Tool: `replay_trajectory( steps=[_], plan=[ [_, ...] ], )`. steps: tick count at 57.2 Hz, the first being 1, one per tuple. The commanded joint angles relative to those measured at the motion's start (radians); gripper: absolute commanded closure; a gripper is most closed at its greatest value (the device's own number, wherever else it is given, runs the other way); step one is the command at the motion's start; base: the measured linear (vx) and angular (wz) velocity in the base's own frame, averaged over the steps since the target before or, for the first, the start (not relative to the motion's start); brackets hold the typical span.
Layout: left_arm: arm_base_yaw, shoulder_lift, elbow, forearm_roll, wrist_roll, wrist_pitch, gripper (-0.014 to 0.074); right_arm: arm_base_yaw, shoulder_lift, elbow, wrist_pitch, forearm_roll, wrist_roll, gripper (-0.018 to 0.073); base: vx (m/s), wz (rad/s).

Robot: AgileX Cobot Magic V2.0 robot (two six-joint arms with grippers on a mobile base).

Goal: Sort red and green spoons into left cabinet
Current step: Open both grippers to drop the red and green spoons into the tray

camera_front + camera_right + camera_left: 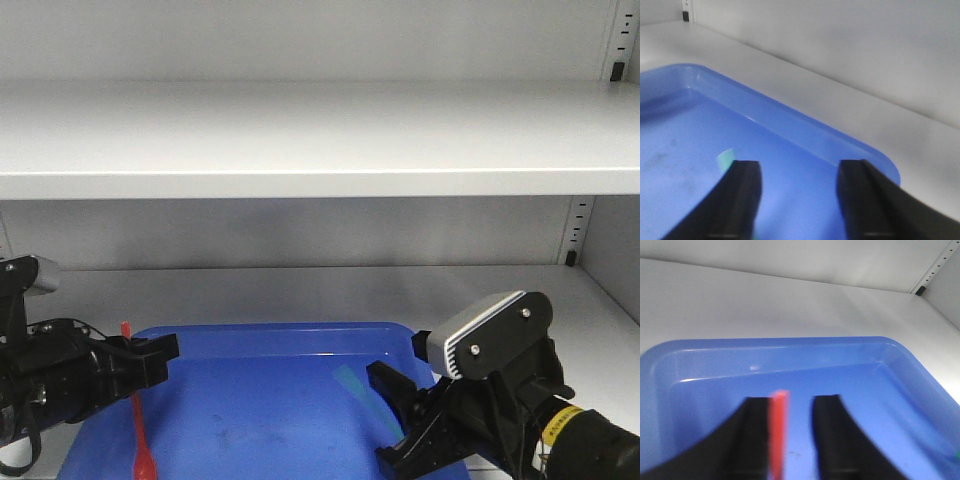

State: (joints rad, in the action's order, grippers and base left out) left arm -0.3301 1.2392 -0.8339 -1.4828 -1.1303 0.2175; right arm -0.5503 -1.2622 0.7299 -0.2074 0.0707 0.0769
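A blue tray (290, 340) sits on the lower cabinet shelf (300, 280), bare shelf behind it. The left gripper (782, 435), jaws parted, has the red spoon (138, 425) against one finger. The right gripper (799, 195) stands open beside the green spoon (362, 395), above the tray's right edge.

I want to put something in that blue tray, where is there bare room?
The middle of the tray floor is bare, between the red spoon at the left pincer and the green spoon by the right pincer. Both sides are crowded.
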Motion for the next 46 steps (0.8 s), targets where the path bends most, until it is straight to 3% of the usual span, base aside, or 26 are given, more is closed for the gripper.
replay_trajectory(
  steps=[1, 8, 15, 20, 29, 34, 38, 46],
  plan=[
    [-0.009, -0.021, -0.037, -0.02, -0.035, -0.003, 0.0045, 0.0, 0.013, 0.036, -0.079, -0.002, 0.002, 0.0074, 0.0, 0.0],
    [-0.009, -0.021, -0.037, -0.02, -0.119, 0.034, -0.0072, 0.0, 0.012, 0.036, -0.079, -0.002, 0.002, 0.0072, 0.0, 0.0],
    [-0.009, -0.021, -0.037, -0.021, -0.149, 0.032, -0.0084, 0.0, 0.012, 0.036, -0.079, -0.001, 0.002, 0.0072, 0.0, 0.0],
    [-0.009, -0.021, -0.037, -0.02, -0.221, 0.056, -0.0071, 0.0, 0.012, 0.036, -0.079, -0.001, 0.002, 0.0072, 0.0, 0.0],
    [-0.009, -0.021, -0.037, -0.017, -0.534, 0.137, -0.0015, 0.0, 0.012, 0.036, -0.079, -0.001, 0.002, 0.0072, 0.0, 0.0],
    [-0.009, -0.021, -0.037, -0.022, -0.663, 0.166, 0.0023, 0.0, 0.012, 0.036, -0.079, -0.001, 0.002, 0.0072, 0.0, 0.0],
    [-0.009, -0.021, -0.037, -0.053, -0.677, 0.163, 0.0052, 0.0, 0.012, 0.036, -0.079, -0.001, 0.002, 0.0072, 0.0, 0.0],
    [-0.009, -0.021, -0.036, -0.288, -0.536, 0.156, 0.0099, 0.0, 0.012, 0.036, -0.075, -0.001, 0.002, 0.0072, 0.0, 0.0]
  ],
)
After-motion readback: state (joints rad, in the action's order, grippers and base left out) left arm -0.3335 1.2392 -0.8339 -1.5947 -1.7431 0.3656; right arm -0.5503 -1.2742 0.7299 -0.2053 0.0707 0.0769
